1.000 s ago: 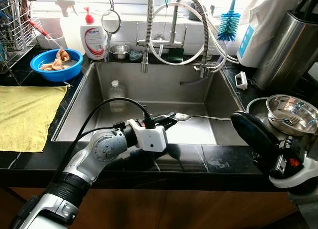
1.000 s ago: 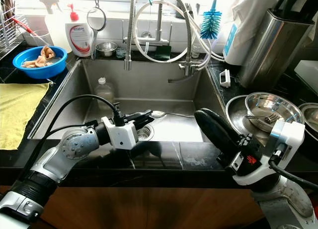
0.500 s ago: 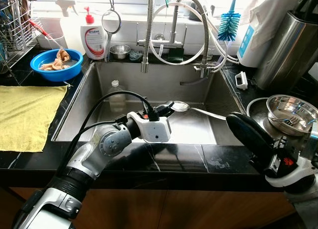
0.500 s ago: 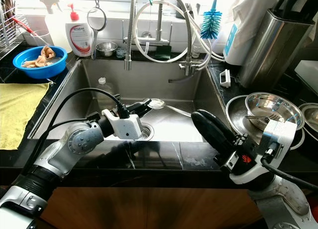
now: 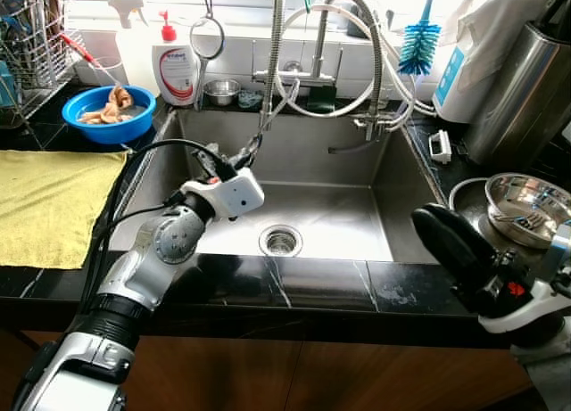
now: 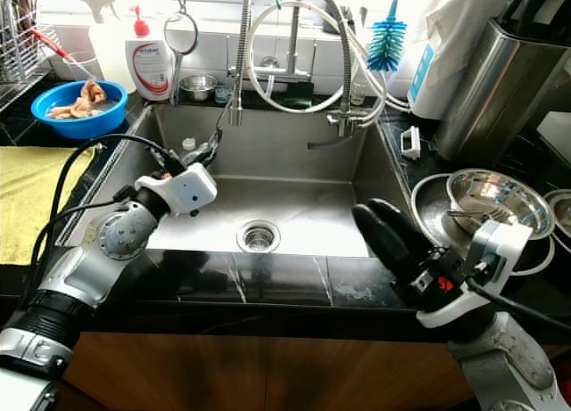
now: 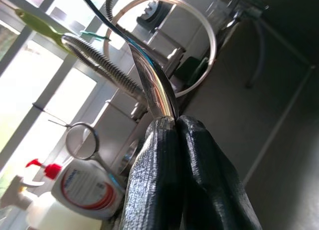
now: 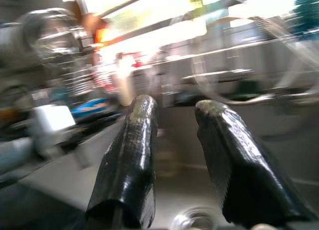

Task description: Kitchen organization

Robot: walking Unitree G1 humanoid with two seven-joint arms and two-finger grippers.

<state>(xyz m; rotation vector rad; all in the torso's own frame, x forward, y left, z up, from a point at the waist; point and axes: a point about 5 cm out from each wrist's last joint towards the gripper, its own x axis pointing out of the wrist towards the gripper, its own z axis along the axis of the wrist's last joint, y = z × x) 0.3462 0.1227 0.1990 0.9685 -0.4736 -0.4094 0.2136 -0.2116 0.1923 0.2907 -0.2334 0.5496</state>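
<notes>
Left gripper [image 7: 172, 127]: fingers clamped on a metal spoon's bowl end, raised above the sink [image 5: 357, 166] left side; spoon handle's end cut off. Right gripper [image 8: 174, 120]: fingers parted, empty, near sink's front-right rim; view blurred.

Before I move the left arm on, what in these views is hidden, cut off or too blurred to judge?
- Spoon in the left gripper: in the left wrist view its far end runs off the picture edge; in the eye views it is too thin to follow.
- Right gripper: its wrist view is motion-blurred, so the counter behind is unreadable.
- Steel bowl: cut by the edge in the left eye view; contents unclear.
- Blue bowl: contents too small to identify.
</notes>
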